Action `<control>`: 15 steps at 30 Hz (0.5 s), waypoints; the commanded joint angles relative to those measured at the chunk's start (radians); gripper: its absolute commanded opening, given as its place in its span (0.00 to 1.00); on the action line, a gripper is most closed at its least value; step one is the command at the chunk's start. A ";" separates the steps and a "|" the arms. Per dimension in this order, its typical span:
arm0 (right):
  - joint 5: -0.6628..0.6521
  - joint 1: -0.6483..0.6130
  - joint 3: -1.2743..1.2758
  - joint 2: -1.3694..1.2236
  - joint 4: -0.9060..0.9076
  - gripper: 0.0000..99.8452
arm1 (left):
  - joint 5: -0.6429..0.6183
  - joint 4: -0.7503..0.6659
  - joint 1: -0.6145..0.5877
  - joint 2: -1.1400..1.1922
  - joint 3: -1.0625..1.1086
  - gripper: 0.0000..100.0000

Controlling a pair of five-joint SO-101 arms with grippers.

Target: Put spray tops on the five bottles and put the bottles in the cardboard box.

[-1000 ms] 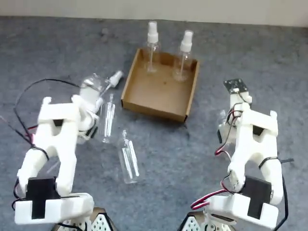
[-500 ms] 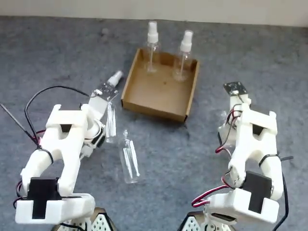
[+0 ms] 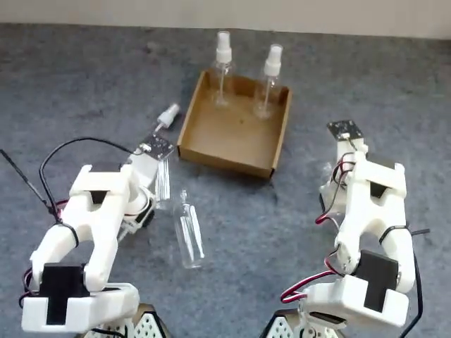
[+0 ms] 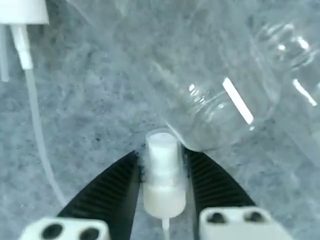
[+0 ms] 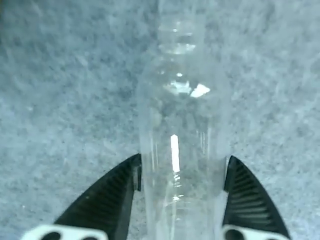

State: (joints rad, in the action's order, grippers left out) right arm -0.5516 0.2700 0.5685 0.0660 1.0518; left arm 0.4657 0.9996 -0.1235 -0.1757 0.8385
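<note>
My left gripper [image 4: 162, 157] is shut on a white spray top [image 4: 162, 190], held close against the end of a clear bottle [image 4: 220, 95] lying on the carpet. In the high view that bottle [image 3: 161, 180] lies beside the left arm [image 3: 106, 204]. A loose spray top [image 3: 168, 114] with its tube lies farther back, and also shows in the left wrist view [image 4: 22, 12]. My right gripper [image 5: 183, 162] is partly open around a clear bottle [image 5: 182, 125] with a bare threaded neck. Another topless bottle [image 3: 189, 229] lies between the arms.
The cardboard box [image 3: 275, 151] sits at the back centre, with two upright bottles [image 3: 223, 67] [image 3: 270, 81] wearing spray tops along its far side. The right arm [image 3: 370, 211] stands to the right of the box. Grey carpet covers the table.
The left arm has swung from the back left toward the near side and right, ending at the lying bottle. The right arm has hardly moved.
</note>
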 commanded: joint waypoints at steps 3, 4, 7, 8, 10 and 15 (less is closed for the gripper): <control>0.003 0.007 -0.005 0.016 -0.007 0.21 | 0.005 0.038 -0.010 -0.065 -0.071 0.00; 0.003 0.005 -0.008 0.018 -0.007 0.21 | 0.003 0.077 -0.010 -0.084 -0.096 0.00; 0.003 0.005 -0.013 0.018 -0.007 0.21 | -0.003 0.180 -0.010 -0.157 -0.182 0.00; 0.005 0.007 -0.015 0.018 -0.005 0.21 | -0.029 0.199 -0.010 -0.185 -0.208 0.00; 0.005 0.005 -0.015 0.018 0.004 0.21 | -0.081 0.229 -0.007 -0.237 -0.248 0.00; 0.005 -0.050 -0.027 0.018 0.076 0.29 | -0.193 0.236 0.051 -0.315 -0.277 0.01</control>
State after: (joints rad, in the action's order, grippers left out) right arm -0.5516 0.2639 0.5685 0.0660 1.0994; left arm 0.3399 1.2267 -0.1235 -0.4335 0.6160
